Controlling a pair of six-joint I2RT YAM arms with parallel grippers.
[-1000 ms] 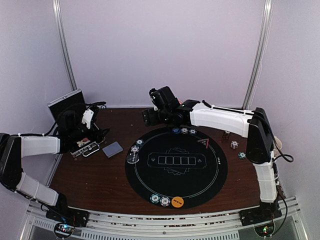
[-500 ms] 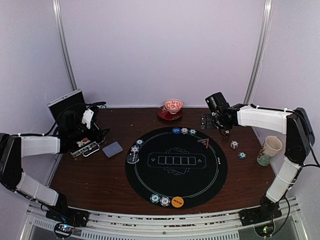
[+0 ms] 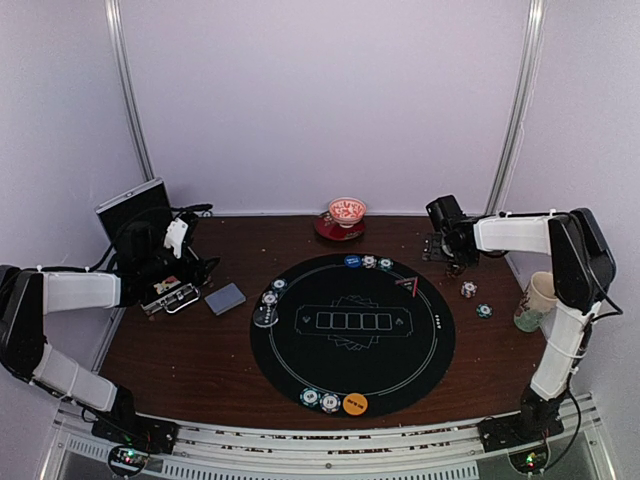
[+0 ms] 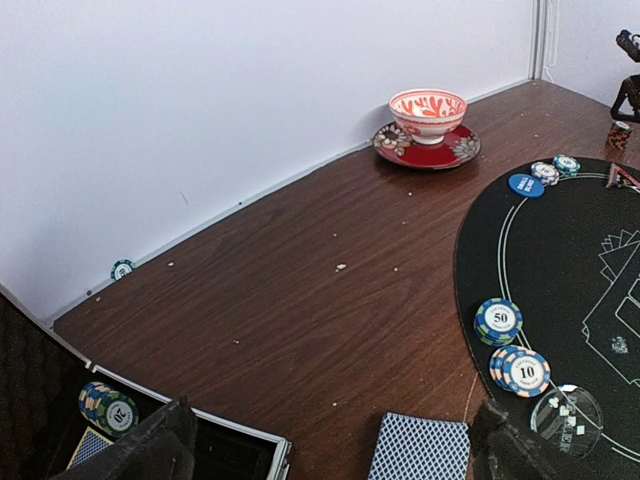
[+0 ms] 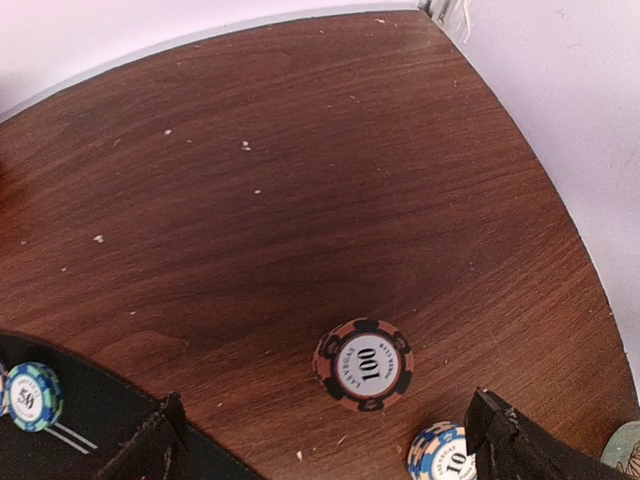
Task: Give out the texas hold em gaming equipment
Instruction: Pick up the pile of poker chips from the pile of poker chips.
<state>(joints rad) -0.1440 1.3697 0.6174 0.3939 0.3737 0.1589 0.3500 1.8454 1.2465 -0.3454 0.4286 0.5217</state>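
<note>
Right hand [image 5: 330, 440] hovers over the counter [image 5: 300, 150], fingers spread wide, gripping nothing. The orange-and-black 100 chip stack [image 5: 363, 364] sits just ahead of the gap, with a 10 chip [image 5: 440, 452] near it. Left hand [image 4: 325, 455] is spread too and empty, low beside the blue-backed card deck [image 4: 420, 448] by the black mat [image 4: 560, 260].

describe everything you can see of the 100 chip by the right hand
The 100 chip is round, reddish-brown with black edge stripes and a white centre printed 100. It seems to top a short stack lying flat on the bare wooden table, off the black mat. Nothing touches it: the open right hand hovers over it, and a 10 chip sits apart beside it.
</note>
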